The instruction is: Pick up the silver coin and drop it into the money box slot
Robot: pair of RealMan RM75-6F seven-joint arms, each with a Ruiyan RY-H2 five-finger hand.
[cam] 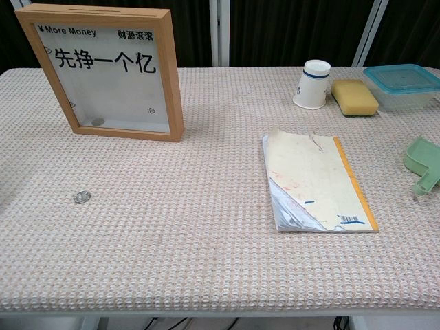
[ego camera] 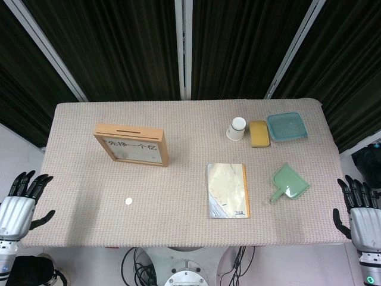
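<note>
The silver coin lies flat on the woven tablecloth, front left. Behind it stands the wooden-framed money box with a clear front, Chinese lettering and a slot along its top edge; one coin rests inside at the bottom. My left hand hangs off the table's left edge with fingers spread, holding nothing. My right hand sits off the right edge, fingers apart and empty. Neither hand shows in the chest view.
A worn notebook lies right of centre. A green dustpan is at the right. A white paper cup, yellow sponge and blue lidded container sit at the back right.
</note>
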